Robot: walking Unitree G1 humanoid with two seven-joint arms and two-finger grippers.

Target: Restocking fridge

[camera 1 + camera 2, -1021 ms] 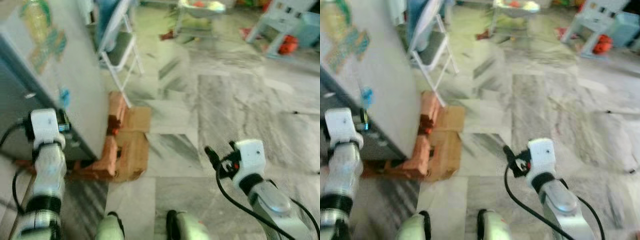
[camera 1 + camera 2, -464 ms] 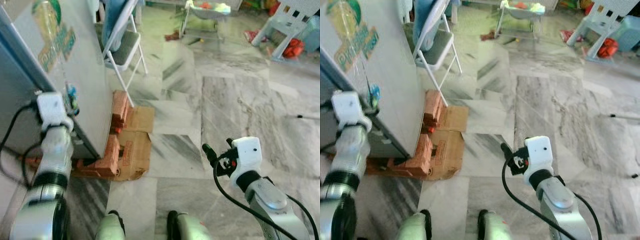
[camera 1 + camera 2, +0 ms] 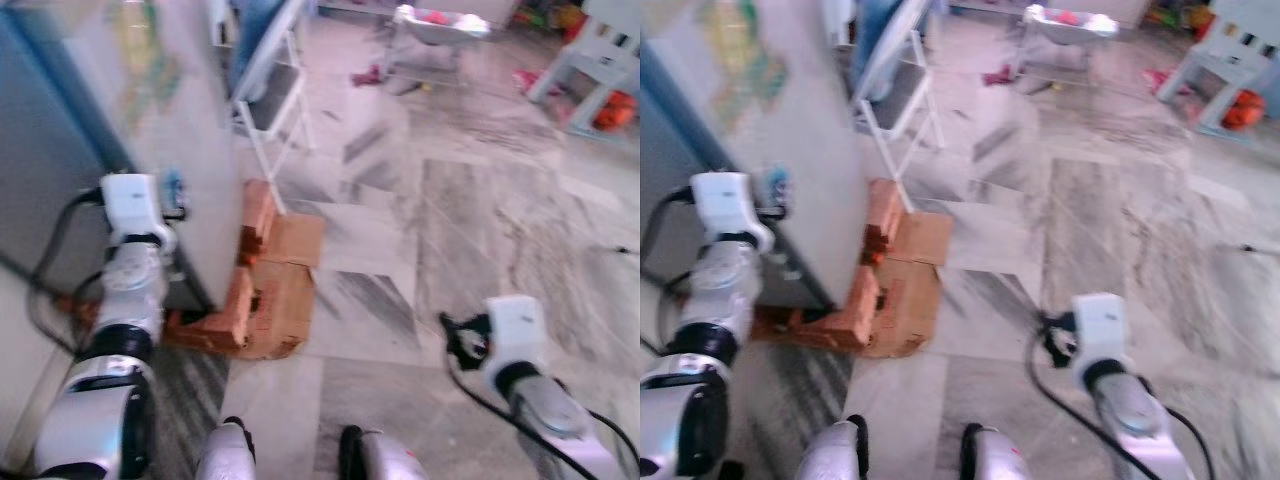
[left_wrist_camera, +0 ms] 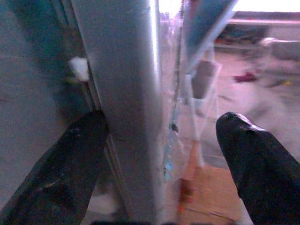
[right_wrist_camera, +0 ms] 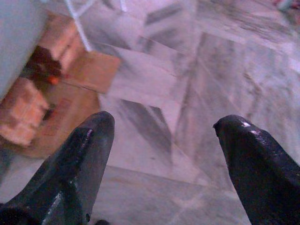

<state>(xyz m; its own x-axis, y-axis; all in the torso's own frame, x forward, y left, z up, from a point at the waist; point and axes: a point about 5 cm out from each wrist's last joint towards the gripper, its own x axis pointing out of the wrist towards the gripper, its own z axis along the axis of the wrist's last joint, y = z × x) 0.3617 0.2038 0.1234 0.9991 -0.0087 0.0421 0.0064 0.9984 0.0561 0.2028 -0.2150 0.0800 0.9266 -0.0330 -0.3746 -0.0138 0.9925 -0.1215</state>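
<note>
The fridge (image 3: 150, 120) stands at my left on bricks (image 3: 235, 300) and cardboard (image 3: 290, 290). My left end effector (image 4: 161, 154) is spread across the fridge's front edge. My right end effector (image 5: 164, 159) hangs spread over the marble floor (image 3: 480, 220). A folding chair (image 3: 270, 90) stands behind the fridge.

Nothing here reads clearly: the fridge (image 3: 150, 110) carries a green and yellow sticker (image 3: 150, 50) on its door, but its lettering is blurred.
</note>
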